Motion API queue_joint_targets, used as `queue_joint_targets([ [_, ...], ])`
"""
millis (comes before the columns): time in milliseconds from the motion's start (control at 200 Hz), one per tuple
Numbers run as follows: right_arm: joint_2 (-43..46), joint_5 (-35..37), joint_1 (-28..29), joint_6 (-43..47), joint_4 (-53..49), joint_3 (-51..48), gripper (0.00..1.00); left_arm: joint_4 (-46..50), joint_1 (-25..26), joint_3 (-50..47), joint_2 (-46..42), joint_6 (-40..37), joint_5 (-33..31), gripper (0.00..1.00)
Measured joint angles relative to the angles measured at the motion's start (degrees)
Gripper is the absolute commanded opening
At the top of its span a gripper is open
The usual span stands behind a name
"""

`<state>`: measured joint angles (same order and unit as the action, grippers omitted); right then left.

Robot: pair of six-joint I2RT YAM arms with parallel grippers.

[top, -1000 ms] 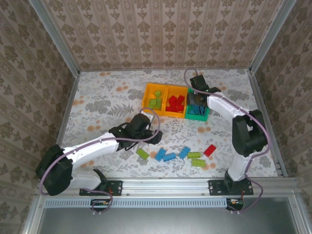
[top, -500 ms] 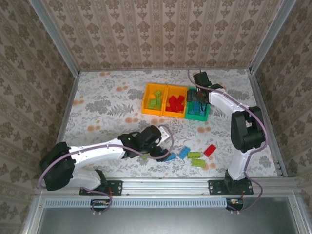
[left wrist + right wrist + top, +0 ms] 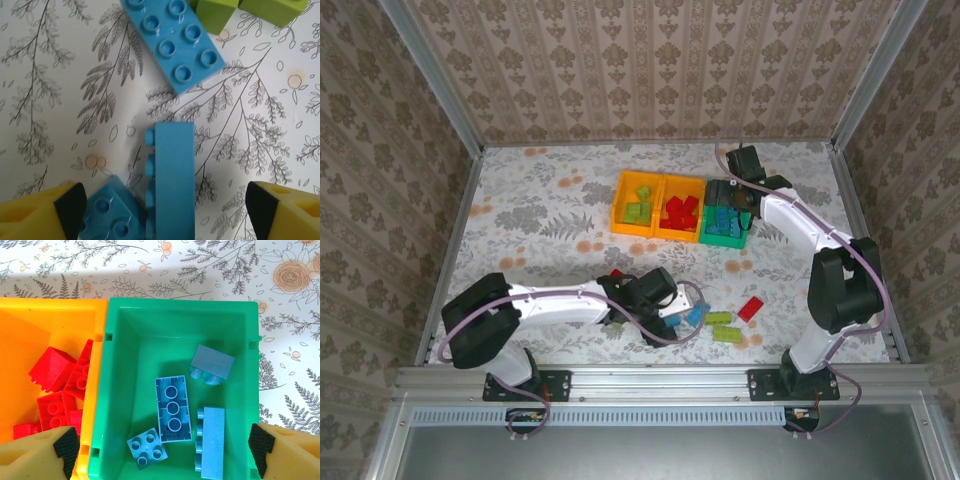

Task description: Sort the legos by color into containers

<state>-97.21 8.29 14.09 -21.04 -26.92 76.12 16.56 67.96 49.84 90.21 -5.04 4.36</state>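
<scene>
Seen from above, the left arm has swung across the near side of the worktop within the last second. Its left pincer now sits over the loose bricks it was short of before. In the left wrist view its yellow fingers stand wide apart, with a blue brick on its side between them, untouched. A small blue brick lies just beside it on the left, and a longer blue brick lies further ahead. The right pincer has drawn back a little above the green bin — its fingers are spread and empty, and four blue bricks lie in the bin, so a drop looks just finished. Red bricks sit in the neighbouring orange bin, and lime ones in the far-left orange bin. Still loose on the worktop are the blue cluster, three lime bricks and two red bricks — the left arm looks set for the next blue pick.
</scene>
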Motion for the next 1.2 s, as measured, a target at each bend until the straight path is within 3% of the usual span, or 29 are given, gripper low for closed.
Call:
queue_joint_targets([
  [105,0.22,-0.15,-0.13,-0.15,0.02,-0.46,0.91,0.04,0.35,1.81,2.62,-1.55,0.52,0.80],
  [260,0.33,-0.24,-0.55,-0.15,0.02,-1.11,0.91,0.35,1.29,4.07,6.12,-3.58,1.62,0.66],
  [420,0.72,-1.07,-1.62,-0.35,0.13,-1.92,0.91,0.63,1.38,5.01,8.68,-4.07,2.05,0.61],
  [645,3.82,-1.27,-3.50,-1.03,0.79,-4.00,0.92,0.83,1.22,6.16,10.45,-4.63,1.38,0.29],
  [830,6.91,-1.22,-5.07,-1.46,1.51,-5.64,0.92,1.01,1.07,7.28,11.10,-5.05,1.31,0.15],
  [1200,8.76,-1.22,-9.09,-1.88,3.04,-11.56,0.92,-0.48,-2.14,7.50,10.67,-5.05,1.05,0.10],
])
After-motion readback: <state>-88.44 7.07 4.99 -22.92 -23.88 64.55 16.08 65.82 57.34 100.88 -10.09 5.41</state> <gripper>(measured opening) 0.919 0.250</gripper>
